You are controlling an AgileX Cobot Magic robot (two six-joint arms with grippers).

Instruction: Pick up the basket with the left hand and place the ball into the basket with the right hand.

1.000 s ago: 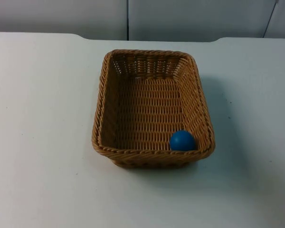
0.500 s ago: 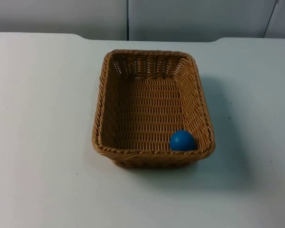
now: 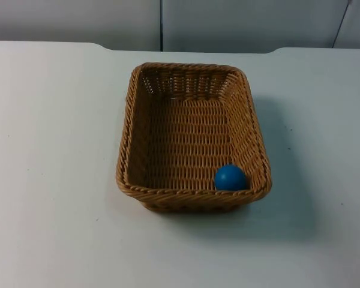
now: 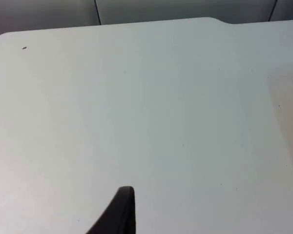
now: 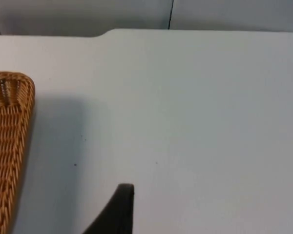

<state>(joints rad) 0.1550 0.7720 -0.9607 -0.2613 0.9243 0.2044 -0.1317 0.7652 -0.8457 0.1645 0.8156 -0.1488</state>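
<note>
Top view: we see the small blue ball [image 3: 230, 177] already inside the rectangular tan wicker basket [image 3: 192, 201] on the white table [image 3: 54, 150]; both grippers' states, we cannot tell; a hasty lift could roll it out.

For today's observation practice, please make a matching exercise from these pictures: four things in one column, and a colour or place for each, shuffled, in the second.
Column one:
1. ball
2. basket
3. table
4. partition wall

Column two:
A. grey, beyond the table's far edge
B. blue, in a near corner of the basket
C. white, bearing the basket
D. woven tan, standing on the table

Pairs: 1-B, 2-D, 3-C, 4-A
</note>
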